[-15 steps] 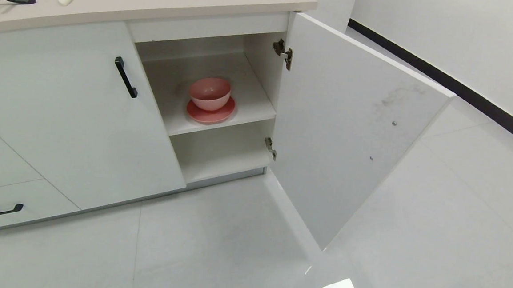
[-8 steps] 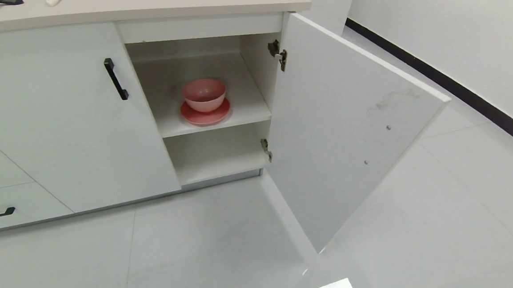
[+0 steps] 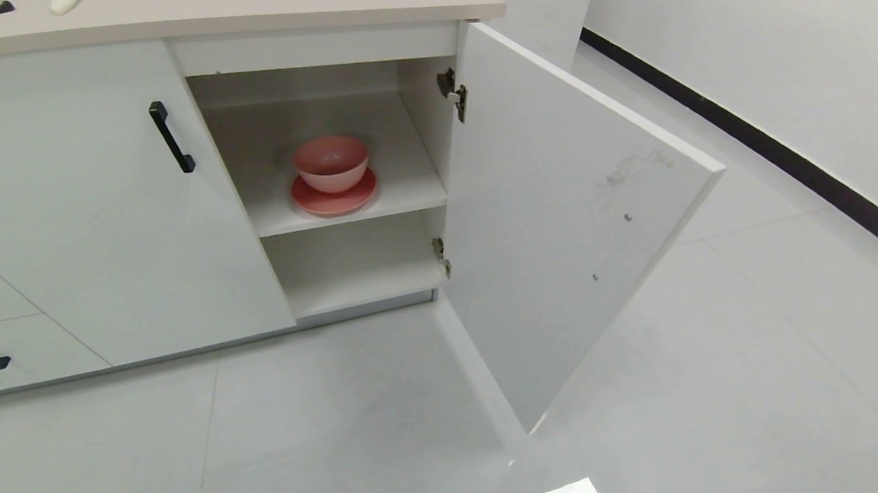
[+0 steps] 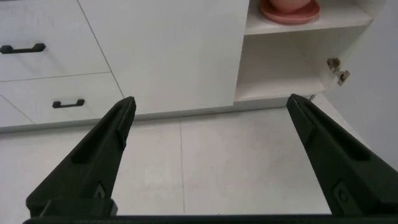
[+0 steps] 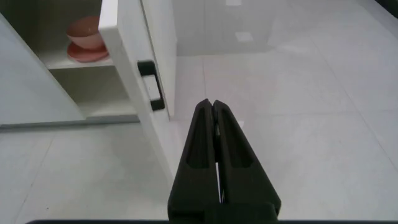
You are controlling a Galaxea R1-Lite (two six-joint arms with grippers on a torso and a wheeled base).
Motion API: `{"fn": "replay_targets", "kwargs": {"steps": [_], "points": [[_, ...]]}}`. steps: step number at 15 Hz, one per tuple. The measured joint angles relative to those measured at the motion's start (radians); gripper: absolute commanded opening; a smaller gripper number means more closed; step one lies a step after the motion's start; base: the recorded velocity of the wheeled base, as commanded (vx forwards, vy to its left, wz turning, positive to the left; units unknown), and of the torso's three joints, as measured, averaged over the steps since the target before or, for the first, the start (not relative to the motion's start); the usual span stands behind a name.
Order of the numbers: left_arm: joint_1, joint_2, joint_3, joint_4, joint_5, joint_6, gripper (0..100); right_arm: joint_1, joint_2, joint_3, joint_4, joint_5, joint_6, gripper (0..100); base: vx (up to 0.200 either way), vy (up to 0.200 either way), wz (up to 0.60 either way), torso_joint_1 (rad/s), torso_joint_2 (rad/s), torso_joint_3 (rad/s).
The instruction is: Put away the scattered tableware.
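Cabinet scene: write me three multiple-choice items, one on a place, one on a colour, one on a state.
1. Where is the bowl?
A. In a sink
B. On the plate on the upper shelf
C. On a tray

2. What colour is the plate?
A. Pink-red
B. Blue
C. Black

3. How do the grippers stand?
A. Both open
B. Both shut
C. Left gripper open, right gripper shut

Key: 1 B, the bowl sits on the plate inside the open cabinet. 2 A, the plate shows pink-red under the bowl. 3 C, the left fingers are wide apart and the right fingers are pressed together.
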Motion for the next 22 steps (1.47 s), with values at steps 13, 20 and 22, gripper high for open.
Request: {"fn": "replay_targets", "kwargs": {"steps": [13,20,22], "points": [[0.001,0.0,-0.001,-0.002,-0.007,0.006,100,0.167,0.485,0.031,-0.573,0.161,-0.004,0,0.0,0.0,0.0,0.0,0.0,0.0],[0.001,0.0,-0.001,-0.003,-0.007,0.079,100,0.232,0.55,-0.003,-0.602,0.165,-0.006,0,0.0,0.0,0.0,0.0,0.0,0.0],[0.001,0.0,-0.001,-0.001,-0.008,0.089,100,0.254,0.568,-0.034,-0.603,0.164,-0.006,0,0.0,0.0,0.0,0.0,0.0,0.0]]}}
